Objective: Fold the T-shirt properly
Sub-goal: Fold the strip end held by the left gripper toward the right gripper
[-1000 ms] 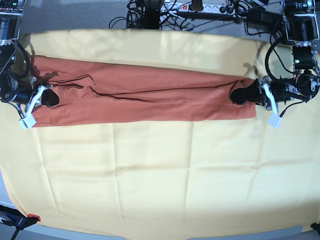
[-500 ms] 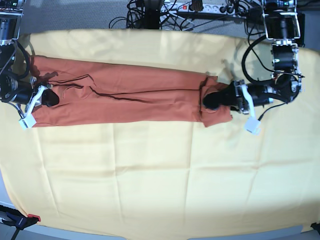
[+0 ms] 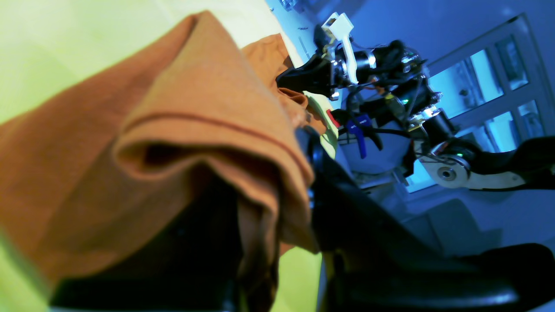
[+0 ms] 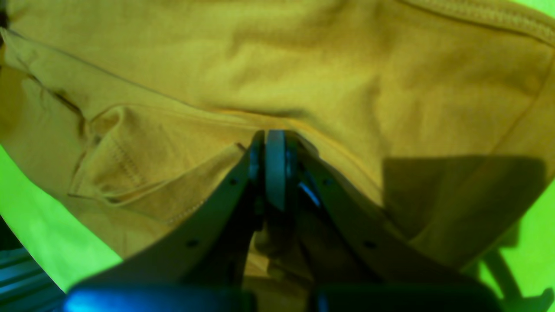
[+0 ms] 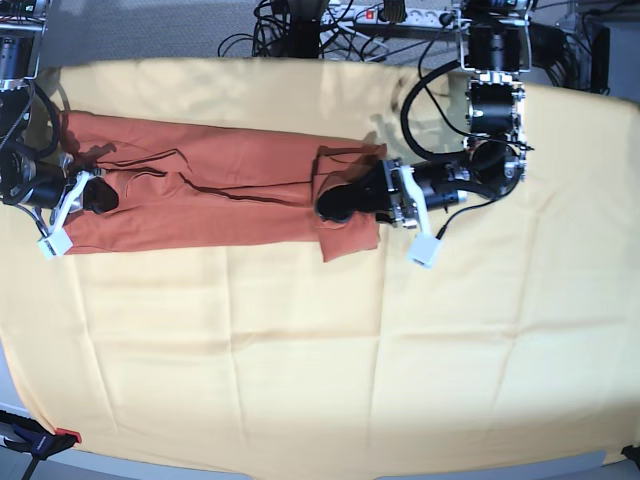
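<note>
The rust-orange T-shirt [image 5: 220,185] lies as a long band across the far part of the table. Its right end is doubled back over itself. My left gripper [image 5: 335,203] is shut on that doubled end, near the band's middle. In the left wrist view the T-shirt [image 3: 182,130] hangs over the black fingers [image 3: 342,203] of my left gripper [image 3: 277,203]. My right gripper [image 5: 100,195] is shut on the shirt's left end. In the right wrist view its tips [image 4: 269,143] meet at a fold of the T-shirt [image 4: 329,73].
A large pale yellow cloth [image 5: 320,350] covers the table under the shirt. Cables and a power strip [image 5: 380,15] run along the back edge. A clamp [image 5: 40,440] sits at the front left corner. The right arm [image 3: 347,65] shows far off in the left wrist view.
My left gripper has carried the shirt's right end leftward, from the far right to about the middle, doubling the band over itself. The right gripper has stayed put.
</note>
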`<state>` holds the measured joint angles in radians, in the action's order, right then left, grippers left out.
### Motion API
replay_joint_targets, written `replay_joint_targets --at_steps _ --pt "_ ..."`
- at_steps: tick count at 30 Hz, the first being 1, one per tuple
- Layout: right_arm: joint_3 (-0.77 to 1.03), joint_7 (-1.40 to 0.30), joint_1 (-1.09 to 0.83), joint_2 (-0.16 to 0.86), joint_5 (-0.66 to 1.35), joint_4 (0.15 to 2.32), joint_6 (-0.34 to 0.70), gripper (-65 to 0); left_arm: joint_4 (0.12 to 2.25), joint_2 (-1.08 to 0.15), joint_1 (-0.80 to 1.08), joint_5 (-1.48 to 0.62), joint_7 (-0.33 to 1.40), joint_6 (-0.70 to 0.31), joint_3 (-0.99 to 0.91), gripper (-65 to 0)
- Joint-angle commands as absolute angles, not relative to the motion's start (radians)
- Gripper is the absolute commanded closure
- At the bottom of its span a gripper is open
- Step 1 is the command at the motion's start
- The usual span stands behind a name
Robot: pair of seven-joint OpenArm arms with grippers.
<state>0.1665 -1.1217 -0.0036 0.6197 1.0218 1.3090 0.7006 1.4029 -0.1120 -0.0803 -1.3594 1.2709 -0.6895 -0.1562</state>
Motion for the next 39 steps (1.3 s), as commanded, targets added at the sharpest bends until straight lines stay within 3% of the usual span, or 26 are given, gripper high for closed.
replay_joint_targets --at_steps 1,15,19,21,25,31,33,35,38,39 --pt "0.165 -1.144 -0.001 0.632 0.994 1.313 0.698 0.0 1.419 -0.096 -0.100 -1.365 1.229 -0.698 -0.157 0.0" --pt "0.165 -1.144 -0.001 0.632 0.994 1.313 0.698 0.0 1.419 0.003 -0.097 -1.246 1.173 -0.698 -0.109 -0.6" --pt "0.165 -1.144 -0.001 0.632 0.995 1.313 0.698 0.0 1.419 0.003 -0.097 -1.230 1.174 -0.698 -0.064 -30.7" --pt "0.165 -1.144 -0.001 0.632 0.998 1.313 0.698 0.0 1.419 0.003 -0.097 -1.217 1.166 -0.698 -0.046 -35.9" --pt "0.165 -1.144 -0.001 0.632 0.998 1.313 0.698 0.0 1.419 0.003 -0.097 -1.153 1.070 -0.698 -0.044 -35.8" --pt "0.165 -1.143 -0.001 0.632 0.998 1.313 0.698 0.0 1.419 0.003 -0.097 -1.156 1.069 -0.698 -0.057 -35.4" --pt "0.165 -1.144 0.001 0.632 1.015 1.313 0.698 0.0 1.419 0.002 -0.097 -1.155 1.069 -0.698 -0.078 -25.9" --pt "0.165 -1.145 0.001 0.632 1.045 1.313 0.698 0.0 1.419 0.002 -0.097 -1.136 1.069 -0.698 -0.109 -2.9" --pt "0.165 -1.164 0.010 0.632 1.079 1.313 0.698 0.0 1.419 0.002 -0.097 -1.044 1.068 -0.698 -0.157 0.0" --pt "0.165 -1.185 0.018 0.632 1.099 1.313 0.698 -3.8 1.419 0.000 -0.097 -1.014 1.069 -0.698 -0.170 0.0"
